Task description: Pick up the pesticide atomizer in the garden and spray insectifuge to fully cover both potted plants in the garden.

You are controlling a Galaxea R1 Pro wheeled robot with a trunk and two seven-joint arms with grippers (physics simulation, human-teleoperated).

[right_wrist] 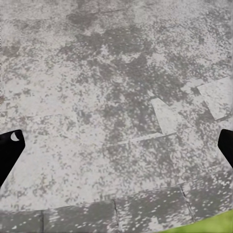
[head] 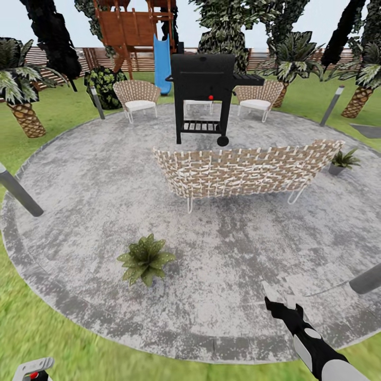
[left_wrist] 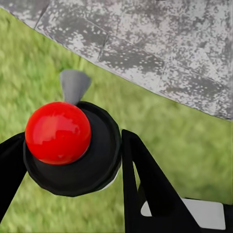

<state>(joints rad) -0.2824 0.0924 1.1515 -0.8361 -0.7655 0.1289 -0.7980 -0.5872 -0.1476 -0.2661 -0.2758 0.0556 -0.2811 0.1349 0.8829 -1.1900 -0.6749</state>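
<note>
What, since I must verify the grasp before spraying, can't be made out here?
Left wrist view: black round cap with red ball hides any body beneath; left gripper grip on it unclear.
Head view: far grey-potted green plant too small for leaf detail.

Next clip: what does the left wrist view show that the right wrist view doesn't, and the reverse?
Left wrist view: the left gripper has its black fingers closed against either side of a black round cap carrying a glossy red ball, with a grey cone-shaped piece beyond it, mostly over green grass. Right wrist view: the right gripper is open with nothing between its fingers, above the round grey mottled stone patio, near its darker edging stones. Shared: patio surface, its edge, and some grass.
</note>
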